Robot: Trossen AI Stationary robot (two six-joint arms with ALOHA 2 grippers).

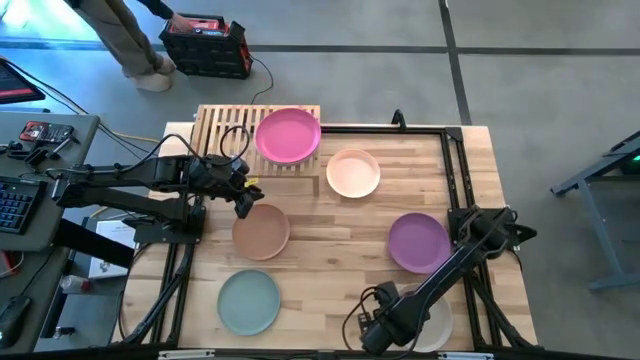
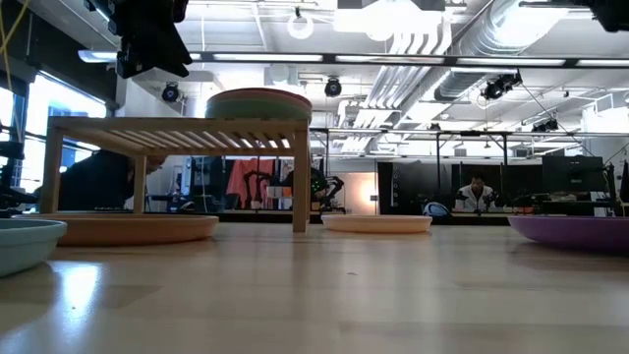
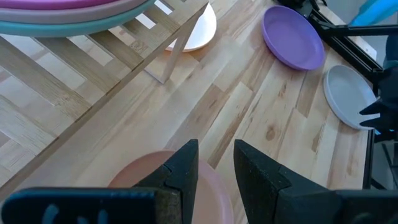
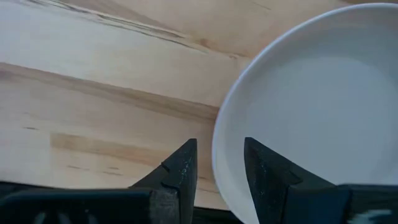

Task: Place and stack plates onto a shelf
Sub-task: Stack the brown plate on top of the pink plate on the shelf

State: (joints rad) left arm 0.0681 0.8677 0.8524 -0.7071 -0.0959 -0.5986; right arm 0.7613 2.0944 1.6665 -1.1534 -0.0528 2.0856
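Note:
The slatted wooden shelf [image 1: 228, 128] stands at the table's far edge and bears a plate stack [image 2: 257, 101] with the pink plate [image 1: 288, 135] on top and a teal one [image 3: 56, 26] beneath. On the table lie the peach [image 1: 353, 172], brown [image 1: 261, 231], purple [image 1: 419, 242], sage green [image 1: 248, 302] and beige [image 4: 311, 106] plates. My left gripper [image 3: 216, 163] hovers open over the brown plate's far-left edge, just in front of the shelf. My right gripper [image 4: 219, 165] is open and low at the near edge, with its fingers still above the beige plate's rim [image 4: 217, 146].
A black frame [image 1: 440, 130] runs along the table's far and right sides. Bare wood lies in the table's middle between the plates. A person stands beyond the far edge beside a black crate [image 1: 205, 45]. A side desk with gear [image 1: 30, 150] stands to the left.

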